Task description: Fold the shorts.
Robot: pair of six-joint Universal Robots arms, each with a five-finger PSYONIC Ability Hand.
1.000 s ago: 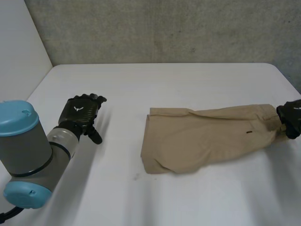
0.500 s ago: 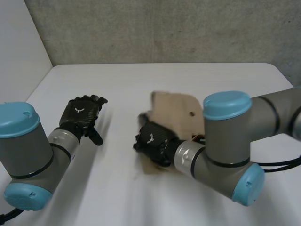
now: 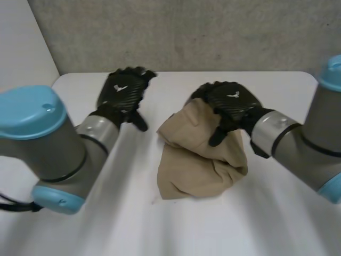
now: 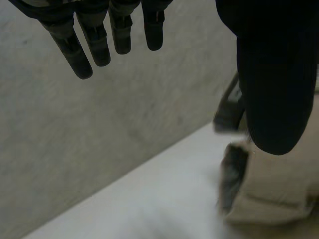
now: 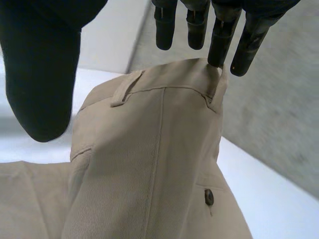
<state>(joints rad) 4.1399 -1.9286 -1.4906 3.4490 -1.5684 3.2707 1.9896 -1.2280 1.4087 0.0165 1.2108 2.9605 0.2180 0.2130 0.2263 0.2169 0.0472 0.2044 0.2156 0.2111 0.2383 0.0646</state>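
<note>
Left arm (image 3: 53, 144) and right arm (image 3: 301, 152): grey cylindrical joints with light-blue caps; left hand (image 3: 121, 93) and right hand (image 3: 230, 104): black, apparently weave-textured, each back bearing a small white emblem.

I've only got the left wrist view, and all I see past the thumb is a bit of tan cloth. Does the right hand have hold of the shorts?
Observer: No. In the head view the right hand sits on top of the shorts, open over a raised end.
Operator: Which end is that?
Observer: The waist. The right wrist view shows the waistband and a belt loop at its fingertips, with a button lower down.
Operator: And my left hand?
Observer: In the head view the left hand is open beside the shorts, apart from them. The rest of them lies on the table.
</note>
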